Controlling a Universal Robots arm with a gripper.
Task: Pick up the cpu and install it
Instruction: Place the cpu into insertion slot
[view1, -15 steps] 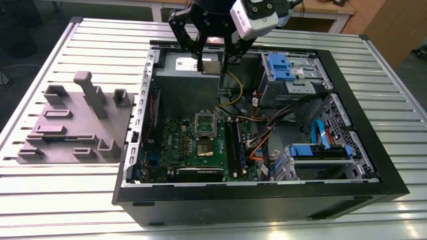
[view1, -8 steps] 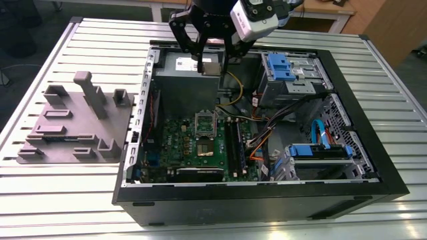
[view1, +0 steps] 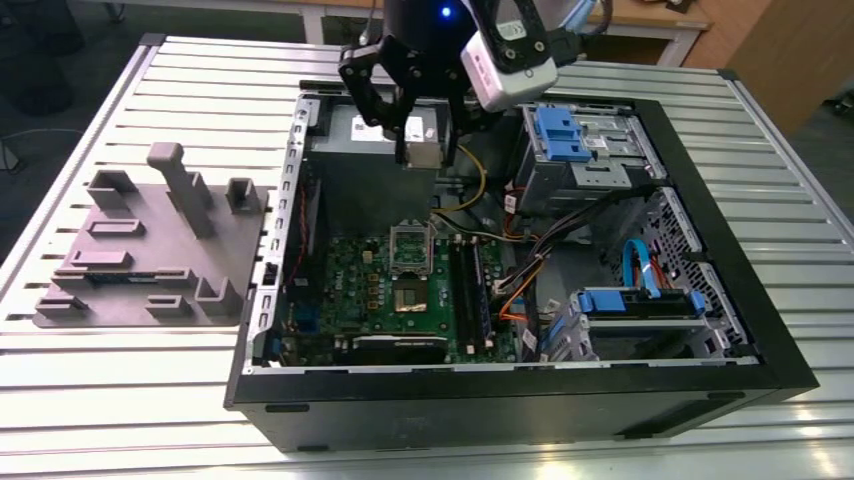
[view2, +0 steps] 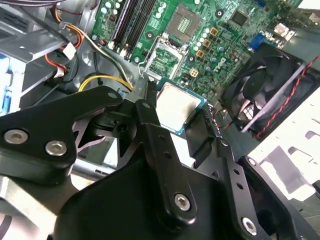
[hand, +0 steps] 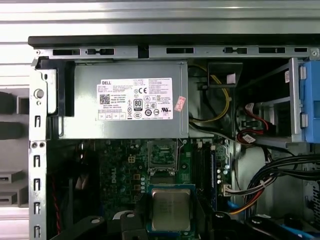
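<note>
The gripper (view1: 422, 148) is clamping the cpu (hand: 171, 209) by its edges, and it's looking light, stiff, slick and fragile underneath.

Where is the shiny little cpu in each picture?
Exterior view: the cpu hangs in the tool, over the open computer case.
Second wrist view: the cpu sits at the tool's tip, beside the black fan.
First wrist view: the cpu is in front of the green board.
Shared landmark: the green board, seen in all three.
</note>
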